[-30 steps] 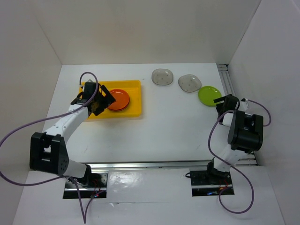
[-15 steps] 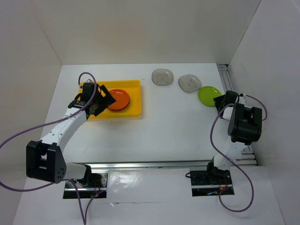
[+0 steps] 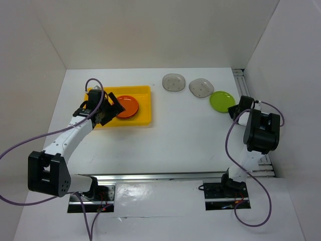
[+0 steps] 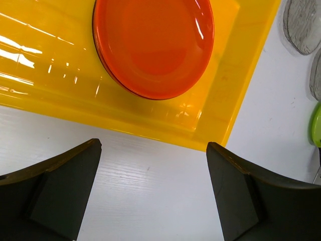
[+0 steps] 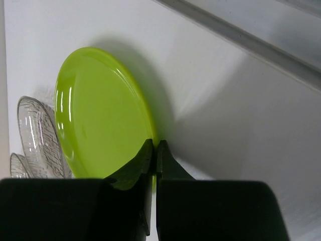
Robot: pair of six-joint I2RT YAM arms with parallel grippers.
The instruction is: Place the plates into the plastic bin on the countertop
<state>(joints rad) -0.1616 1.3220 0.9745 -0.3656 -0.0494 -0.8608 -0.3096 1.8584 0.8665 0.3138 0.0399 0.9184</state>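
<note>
Two arms are out over the white countertop, one at each side of the overhead view. At the right edge, your right gripper is pinched tight on the near rim of the lime green round plate. Its dark fingers meet with only a sliver of green between them. That plate sits close to the right wall, and you cannot tell from these views whether its gripped edge is off the surface.

Just beside it, up and to the left, lies one translucent grey rounded-square plate. A second grey rounded-square plate lies further left, apart from the first.

At left centre of the overhead view sits the bright yellow rectangular plastic bin. In it lies a glossy orange-red round plate, roughly mid-bin. In the left wrist view a dark rim shows under that plate's lower edge, and what it belongs to is not clear.

Your left gripper stands spread wide with nothing between its fingers. The wrist camera shows the tips over bare countertop, just short of the bin's near rim.
</note>
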